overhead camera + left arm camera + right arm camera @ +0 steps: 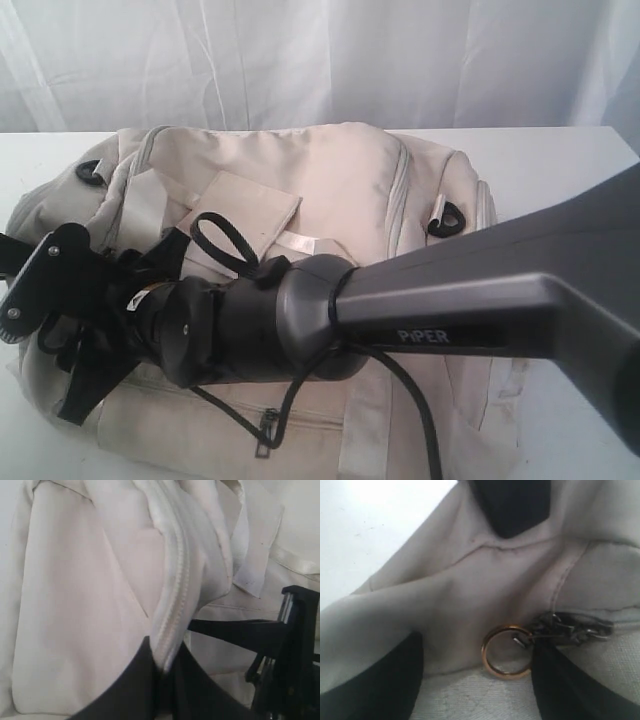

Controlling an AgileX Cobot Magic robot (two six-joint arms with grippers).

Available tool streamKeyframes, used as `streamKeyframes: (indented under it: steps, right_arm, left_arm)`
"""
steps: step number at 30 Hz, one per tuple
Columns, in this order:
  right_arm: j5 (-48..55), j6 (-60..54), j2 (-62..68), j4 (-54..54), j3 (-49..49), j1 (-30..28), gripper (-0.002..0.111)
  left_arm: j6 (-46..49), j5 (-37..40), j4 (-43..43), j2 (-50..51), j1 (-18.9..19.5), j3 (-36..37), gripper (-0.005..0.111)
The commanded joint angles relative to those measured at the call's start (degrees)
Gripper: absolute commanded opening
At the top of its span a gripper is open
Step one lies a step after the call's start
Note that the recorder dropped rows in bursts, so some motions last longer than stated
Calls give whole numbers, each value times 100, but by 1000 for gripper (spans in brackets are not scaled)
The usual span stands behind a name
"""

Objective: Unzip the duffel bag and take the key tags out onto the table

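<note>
Duffel bag (pixel 330 190) lies across the middle of the white table (pixel 560 160), cream fabric slumped and creased, its satin straps folded over the top. From where I stand, the right arm (pixel 480 290) comes in low from about four o'clock and stretches right across the front of the bag, wrist nearly level, ending in a cluster of black hardware at the bag's nine o'clock end. Both grippers meet there, and from the room I cannot separate one from the other.

Close up, the left gripper (pixel 165 655) has its fingers drawn narrow, pinching a raised ridge of the bag's zip line (pixel 175 595) between them, and the fabric stands up out of the grip. The other arm's black frame sits just beside it.

The right gripper (pixel 475 645) has its fingers spread wide and holds nothing. Between them, lying on the cloth, is a brass ring (pixel 505 676) linked to a dark metal zipper pull (pixel 570 627); neither finger clearly touches the ring.
</note>
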Motion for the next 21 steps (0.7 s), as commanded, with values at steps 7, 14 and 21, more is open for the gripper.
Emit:
streamKeyframes:
  steps: [7,14,21]
  right_arm:
    - [-472,-44,59,692,-55,14,52]
    - [-897,-658,-24,1567,-55,-1,56]
    - [-700,-658,-24,1576,-55,-1,55]
  left_arm:
    - [-14,473,-223,-16,-39,-18,0]
    - [10,472,-223,-16,-39,-18,0]
    - [11,483,-223,-16,-39,-18,0]
